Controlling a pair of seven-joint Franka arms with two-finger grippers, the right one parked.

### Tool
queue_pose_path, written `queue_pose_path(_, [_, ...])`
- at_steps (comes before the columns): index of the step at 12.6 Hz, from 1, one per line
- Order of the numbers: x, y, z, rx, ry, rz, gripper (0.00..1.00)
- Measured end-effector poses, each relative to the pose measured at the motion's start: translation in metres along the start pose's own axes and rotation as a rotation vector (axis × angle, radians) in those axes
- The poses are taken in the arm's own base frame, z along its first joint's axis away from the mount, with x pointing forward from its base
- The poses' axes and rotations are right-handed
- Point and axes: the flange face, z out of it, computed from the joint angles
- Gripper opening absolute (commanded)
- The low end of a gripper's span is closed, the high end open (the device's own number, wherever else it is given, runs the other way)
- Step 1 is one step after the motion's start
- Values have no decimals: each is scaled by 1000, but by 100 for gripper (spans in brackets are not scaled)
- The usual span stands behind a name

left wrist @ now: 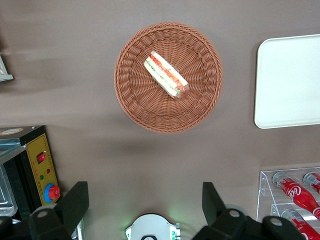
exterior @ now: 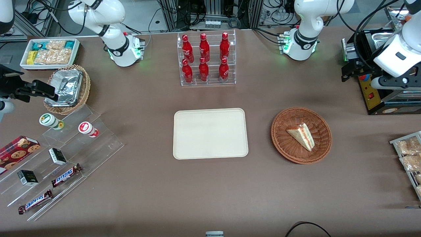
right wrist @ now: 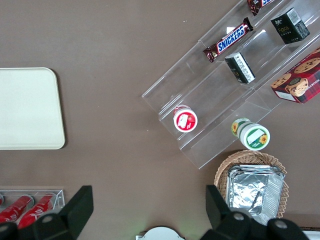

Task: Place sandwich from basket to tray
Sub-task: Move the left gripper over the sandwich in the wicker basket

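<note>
The sandwich (exterior: 302, 135) (left wrist: 166, 75), a pale bread wedge with red-orange and green filling, lies in the round reddish-brown wicker basket (exterior: 281, 131) (left wrist: 135, 100). The cream tray (exterior: 210, 133) (left wrist: 290, 80) lies flat beside the basket, toward the parked arm's end, with nothing on it. My gripper (exterior: 352, 74) (left wrist: 144, 205) hangs high above the table at the working arm's end, farther from the front camera than the basket. It is open, its black fingers (left wrist: 75, 205) spread wide with nothing between them.
A clear rack of red bottles (exterior: 205, 59) stands farther back than the tray. A black machine with a yellow panel (exterior: 371, 93) sits under my gripper. Bagged snacks (exterior: 408, 154) lie at the working arm's table edge. Acrylic steps with snacks (exterior: 65, 148) occupy the parked arm's end.
</note>
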Motion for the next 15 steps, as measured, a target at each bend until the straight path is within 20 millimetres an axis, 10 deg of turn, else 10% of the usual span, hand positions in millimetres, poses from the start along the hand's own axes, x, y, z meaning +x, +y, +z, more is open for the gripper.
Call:
queue_pose_path(6, [13,15,26,4,-9,27,100])
queue_pose_path(15, [22,3,210,2,81,6,100])
